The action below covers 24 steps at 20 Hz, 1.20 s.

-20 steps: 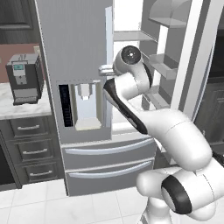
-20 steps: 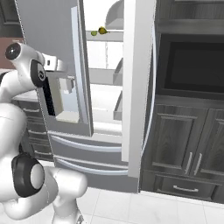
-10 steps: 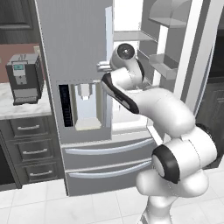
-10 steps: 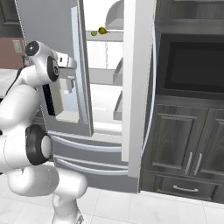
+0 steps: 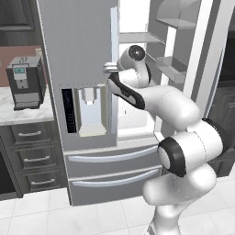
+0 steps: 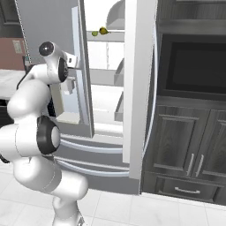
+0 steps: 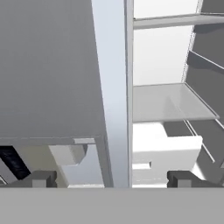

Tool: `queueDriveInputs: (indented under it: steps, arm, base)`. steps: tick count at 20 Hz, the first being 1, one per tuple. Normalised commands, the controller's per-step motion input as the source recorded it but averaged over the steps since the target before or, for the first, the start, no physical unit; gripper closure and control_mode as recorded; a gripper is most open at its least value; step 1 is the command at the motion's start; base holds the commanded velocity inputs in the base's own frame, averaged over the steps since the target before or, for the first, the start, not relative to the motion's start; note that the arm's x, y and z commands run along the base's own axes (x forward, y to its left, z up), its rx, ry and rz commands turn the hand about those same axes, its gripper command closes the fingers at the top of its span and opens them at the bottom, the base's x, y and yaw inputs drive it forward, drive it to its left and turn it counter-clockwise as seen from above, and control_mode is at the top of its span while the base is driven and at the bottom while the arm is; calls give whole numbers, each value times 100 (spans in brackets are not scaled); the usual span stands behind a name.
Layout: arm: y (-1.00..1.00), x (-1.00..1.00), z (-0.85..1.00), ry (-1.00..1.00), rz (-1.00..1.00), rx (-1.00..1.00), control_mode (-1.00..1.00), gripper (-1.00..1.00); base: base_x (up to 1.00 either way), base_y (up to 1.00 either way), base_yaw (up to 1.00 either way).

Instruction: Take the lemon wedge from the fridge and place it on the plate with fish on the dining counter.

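The grey fridge (image 5: 73,41) has its left door shut and its right door (image 6: 137,88) swung open, showing the white interior. High on a shelf inside lies the tiny yellow-green lemon wedge (image 6: 94,33), next to a small round yellow-and-dark fruit (image 6: 103,30). My gripper (image 5: 107,69) is raised in front of the left door's inner edge, well below the wedge. In the hand view the gripper (image 7: 113,179) is open, its fingertips (image 7: 43,178) straddling that door edge (image 7: 116,87) with nothing held. The plate with fish and the dining counter are out of view.
A coffee machine (image 5: 25,82) stands on a marble worktop (image 5: 18,114) over dark drawers, left of the fridge. Dark cabinets with a built-in oven (image 6: 194,66) rise to the right. Door bins (image 5: 172,62) line the open door. Two fridge drawers (image 5: 110,156) sit below.
The arm has swung up and around, and the hand has moved closer to the left door's inner edge. The jaws have stayed open.
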Motion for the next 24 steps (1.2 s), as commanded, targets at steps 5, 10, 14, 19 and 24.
queueDriveInputs:
  steps: [5,10,14,19,24]
  arm:
    - [0,43,-11,0,0,0,-100,-100]
    - [0,50,-8,0,0,0,-100,-100]
    - [1,46,-9,0,0,0,-100,-100]
    - [8,43,-14,0,0,0,-100,-100]
    - [2,42,-14,0,0,0,-100,-100]
  base:
    - [0,0,0]
    - [0,0,0]
    - [0,0,0]
    - [0,0,0]
    - [0,0,0]
